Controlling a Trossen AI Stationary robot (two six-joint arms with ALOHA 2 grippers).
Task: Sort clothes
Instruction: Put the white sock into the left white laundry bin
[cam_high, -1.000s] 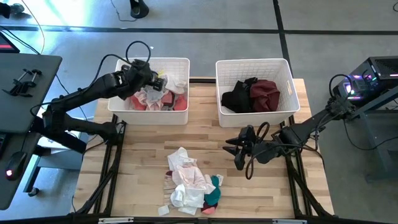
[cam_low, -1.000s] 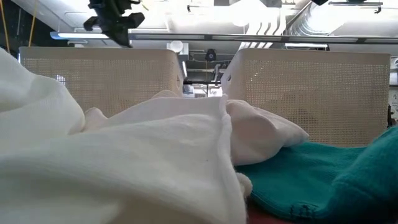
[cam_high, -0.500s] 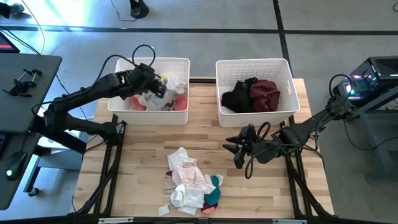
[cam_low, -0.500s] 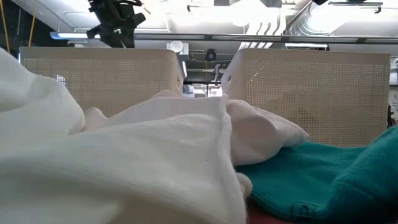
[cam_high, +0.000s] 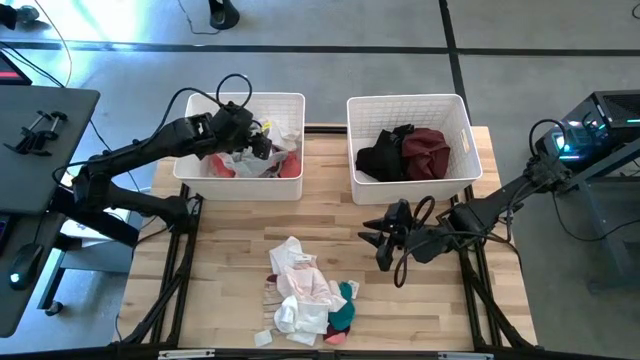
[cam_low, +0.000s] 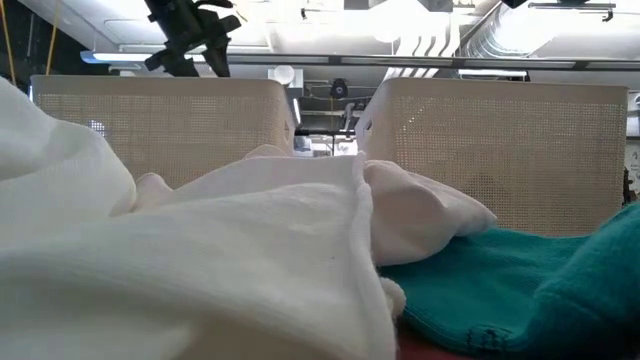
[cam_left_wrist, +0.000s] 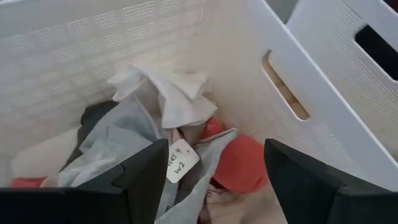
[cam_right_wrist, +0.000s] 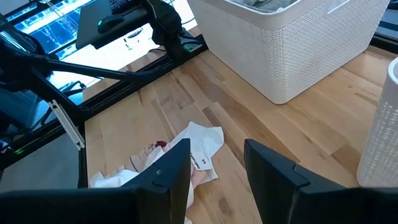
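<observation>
My left gripper (cam_high: 255, 140) hangs open over the left white basket (cam_high: 290, 103), above the clothes in it: a white piece (cam_left_wrist: 168, 93), a grey one (cam_left_wrist: 115, 146) with a paper tag, and a coral one (cam_left_wrist: 245, 165). Nothing is between its fingers (cam_left_wrist: 214, 155). My right gripper (cam_high: 372, 240) stands open above the bare table, right of the clothes pile (cam_high: 305, 295) of white, pink and teal pieces near the front edge. The right basket (cam_high: 455, 105) holds a black garment (cam_high: 378, 155) and a maroon garment (cam_high: 427, 150).
The two baskets stand side by side at the table's far edge with a narrow gap between them. Bare wood lies between the baskets and the pile. In the low view, white cloth (cam_low: 200, 250) and teal cloth (cam_low: 540, 290) fill the foreground.
My left gripper has gone a little toward the table's right and near edges over the left basket, dipped lower, and opened its fingers wide. The right arm and the pile on the table have kept still.
</observation>
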